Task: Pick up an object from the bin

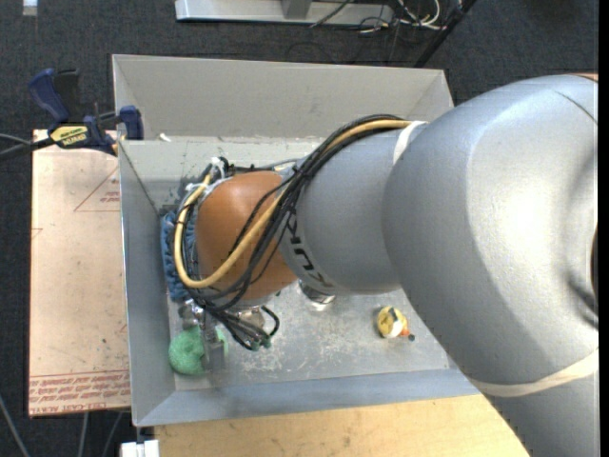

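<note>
One hazard seems likeliest: the robot's two-finger gripper (211, 343) sits low in the lower-left corner of the grey metal bin (145, 293), just beside a fuzzy, rounded green ball (186, 353); how far it is open, or whether it grips anything, cannot be told, and the soft ball may roll off against the smooth slanted wall

Setting: robotics laboratory or test cell. Indicators: a large grey industrial arm (476, 217) with exposed cable bundles (324, 150) routed over an orange wrist cover (233, 208); a grey sheet-metal bin (285, 103) standing on light wooden boards over a dark carpeted floor (95, 17); a metal equipment stand base (276, 6) and loose wiring (419, 3) on the floor beyond the bin's far wall.
</note>
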